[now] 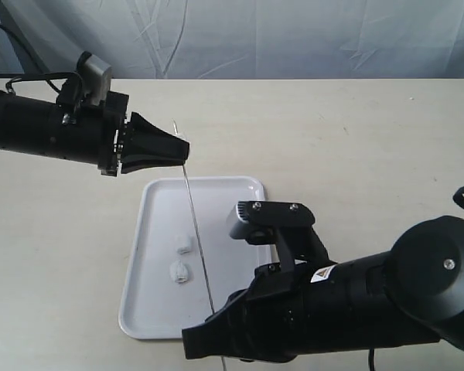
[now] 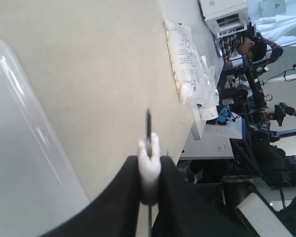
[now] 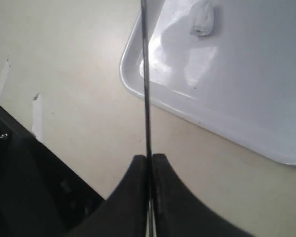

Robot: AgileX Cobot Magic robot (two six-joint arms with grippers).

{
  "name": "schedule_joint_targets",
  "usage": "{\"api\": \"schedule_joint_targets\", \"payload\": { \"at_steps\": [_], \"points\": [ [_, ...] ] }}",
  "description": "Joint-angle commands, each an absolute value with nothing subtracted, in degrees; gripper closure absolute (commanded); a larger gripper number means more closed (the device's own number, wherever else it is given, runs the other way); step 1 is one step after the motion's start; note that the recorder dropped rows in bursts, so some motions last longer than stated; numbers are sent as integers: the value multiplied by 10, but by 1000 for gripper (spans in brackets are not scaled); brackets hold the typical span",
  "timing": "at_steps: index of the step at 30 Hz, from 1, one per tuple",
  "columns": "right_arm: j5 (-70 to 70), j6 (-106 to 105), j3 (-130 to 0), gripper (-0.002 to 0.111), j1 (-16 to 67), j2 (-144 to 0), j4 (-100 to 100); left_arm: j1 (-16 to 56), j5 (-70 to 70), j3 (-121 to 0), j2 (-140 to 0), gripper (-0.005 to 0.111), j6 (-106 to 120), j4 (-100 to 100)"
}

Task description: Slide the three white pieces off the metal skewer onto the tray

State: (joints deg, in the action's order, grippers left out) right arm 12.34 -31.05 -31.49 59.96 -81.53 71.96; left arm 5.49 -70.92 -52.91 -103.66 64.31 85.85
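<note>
The tray [image 1: 161,207] lies on the beige table [image 1: 356,154], toward 6 o'clock from the table's middle in the exterior view. The metal skewer [image 1: 196,232] is held above it, running from about 12 o'clock past the tray's far edge to about 6 o'clock past its near edge, a little left of the tray's centre line.

The left gripper [image 1: 184,150] sits at the tray's 11 o'clock. Its fingers are pressed together on the third white piece [image 2: 149,165], which is still threaded on the skewer, with the rod's short dark tip poking out beyond it.

The right gripper [image 3: 149,165] is at the tray's 6 o'clock, its fingers clamped tight on the bare rod just outside the tray's rim.

The first white piece [image 1: 185,246] lies on the tray floor just left of the skewer, and the second white piece [image 1: 179,271] lies close at its 6 o'clock. Both are off the rod.

A clear plastic bag [image 2: 190,64] rests at the table's edge in the left wrist view.
</note>
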Motion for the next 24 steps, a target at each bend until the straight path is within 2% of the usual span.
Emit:
{"api": "schedule_joint_targets", "payload": {
  "at_steps": [1,21,24],
  "points": [
    [176,-315,-312,109,600,-816,705,39,-700,-532,-1033,95,655,925],
    [241,-315,-312,109,600,-816,703,35,-696,-532,-1033,95,664,920],
    [241,-315,-312,109,600,-816,703,35,-654,-532,-1033,95,661,865]
  ]
}}
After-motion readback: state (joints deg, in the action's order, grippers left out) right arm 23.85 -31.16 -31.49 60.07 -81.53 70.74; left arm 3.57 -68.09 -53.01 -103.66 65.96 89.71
